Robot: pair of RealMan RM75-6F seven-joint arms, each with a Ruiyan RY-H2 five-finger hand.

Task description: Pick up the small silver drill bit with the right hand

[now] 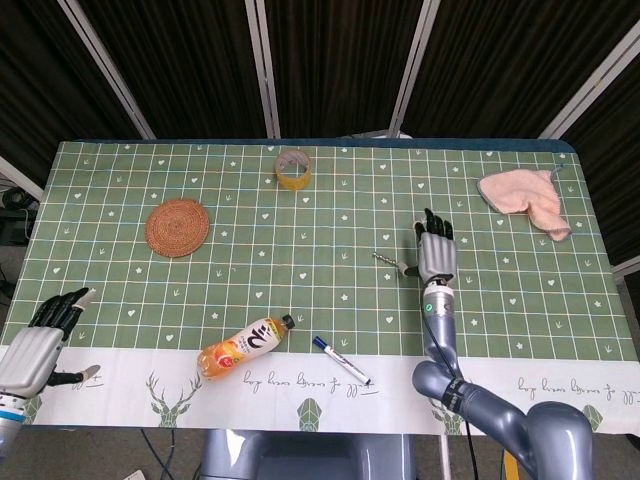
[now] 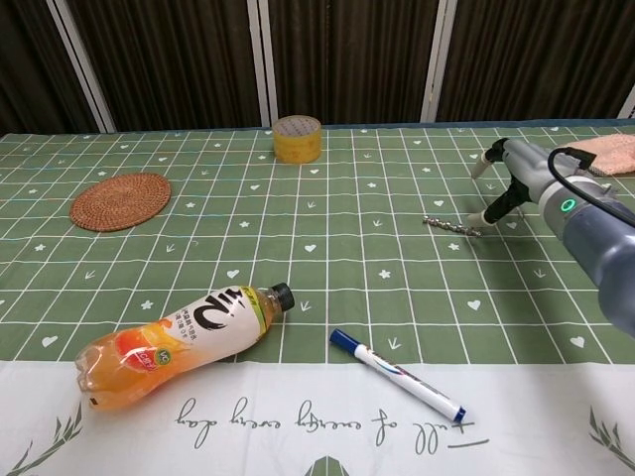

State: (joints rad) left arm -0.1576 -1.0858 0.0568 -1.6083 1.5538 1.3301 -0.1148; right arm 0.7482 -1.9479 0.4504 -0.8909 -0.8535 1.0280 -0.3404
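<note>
My right hand [image 1: 436,255] sits on the green checked tablecloth [image 1: 330,215] right of centre, fingers bent downward at the knuckles, pointing toward the far edge. In the chest view the same hand [image 2: 508,177] has its thumb angled down so the tip touches the cloth at the near end of the drill bit [image 2: 448,226]. I can't tell whether the thumb is pressing on the bit or only beside it; nothing is lifted, and the hand holds nothing that I can see. The drill bit [image 1: 391,261] lies flat on the cloth just left of my hand, its free end pointing away to the left.

Nearer the front edge, a blue-capped marker [image 2: 397,375] lies at a slant on the white border, and left of it an orange drink bottle [image 2: 181,343] rests on its side. A woven coaster [image 2: 121,200] sits at the far left, a roll of tape [image 2: 298,138] stands near the far edge, and a pink cloth [image 1: 525,199] lies far right.

My left hand [image 1: 35,345] rests at the front-left corner, fingers loosely apart, holding nothing.
</note>
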